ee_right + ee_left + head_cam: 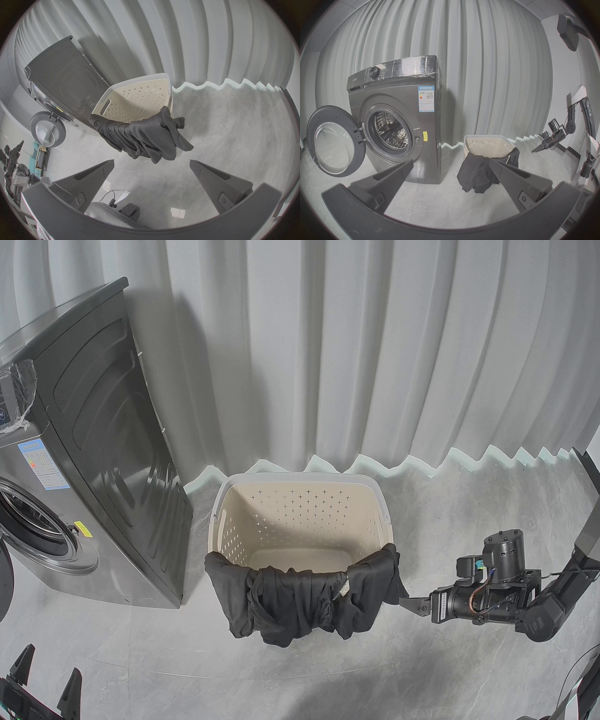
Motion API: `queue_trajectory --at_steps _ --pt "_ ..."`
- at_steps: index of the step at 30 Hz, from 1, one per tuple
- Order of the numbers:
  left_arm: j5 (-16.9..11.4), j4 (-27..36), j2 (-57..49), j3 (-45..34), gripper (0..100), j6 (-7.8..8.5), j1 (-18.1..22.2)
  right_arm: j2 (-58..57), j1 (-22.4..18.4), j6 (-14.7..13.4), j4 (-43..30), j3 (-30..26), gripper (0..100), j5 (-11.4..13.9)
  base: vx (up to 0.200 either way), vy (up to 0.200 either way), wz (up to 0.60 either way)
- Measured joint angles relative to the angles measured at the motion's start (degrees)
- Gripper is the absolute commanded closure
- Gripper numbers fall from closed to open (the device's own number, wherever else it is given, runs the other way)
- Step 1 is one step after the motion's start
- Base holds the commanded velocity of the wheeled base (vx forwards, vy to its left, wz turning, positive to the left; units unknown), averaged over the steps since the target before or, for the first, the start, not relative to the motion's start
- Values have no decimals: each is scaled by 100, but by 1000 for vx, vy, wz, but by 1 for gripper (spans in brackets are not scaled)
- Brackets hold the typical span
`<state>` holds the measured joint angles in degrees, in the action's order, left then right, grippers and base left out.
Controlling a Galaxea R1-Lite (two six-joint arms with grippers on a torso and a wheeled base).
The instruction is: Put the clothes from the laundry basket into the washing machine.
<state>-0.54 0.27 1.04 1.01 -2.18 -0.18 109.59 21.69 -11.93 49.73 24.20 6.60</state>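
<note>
The right tool (405, 602) hangs low over the floor with its fingers (215, 181) spread wide and nothing between them. It points sideways at the right end of the clothes (294, 599) and sits close beside them; in the right wrist view a strip of bare floor (225, 125) shows between the fingers and the cloth. The left tool (51, 662) is low at the robot's left, well apart from the basket (300, 479). Its two fingers are also parted and hold nothing, and they face the washing machine (425, 131) and the basket.

The clothes are a dark bundle draped over the basket's near rim. Most of the cloth hangs down the outside of the near wall, bunched in folds, and one end rises over the right near corner. The basket is cream inside with a pale rim and small perforations in its walls. It stands upright on the grey floor, and its visible inner bottom is bare.

The washing machine stands just to the left of the basket, a grey front-loader. Its round door (334, 140) is swung fully open to the side, exposing the metal drum (390, 129). A white pleated curtain (375, 352) hangs behind both.
</note>
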Motion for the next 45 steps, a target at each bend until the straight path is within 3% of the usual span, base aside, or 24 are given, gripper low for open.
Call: queue_trajectory --at_steps 10,15,21,29,45 --pt "-1 -2 0 0 0 0 0 711 66 -22 472 330 0 -176 0 0 0" --pt "-1 0 0 0 0 0 0 1093 215 -286 685 568 0 -299 0 0 0" --pt "0 -2 -2 0 0 0 0 1563 284 -322 707 909 0 -351 0 0 0" --pt "0 0 -2 0 0 0 0 2053 256 -282 714 1452 0 -452 0 0 0" --pt "0 -2 -2 0 0 0 0 2588 177 78 811 2105 0 -400 0 0 0"
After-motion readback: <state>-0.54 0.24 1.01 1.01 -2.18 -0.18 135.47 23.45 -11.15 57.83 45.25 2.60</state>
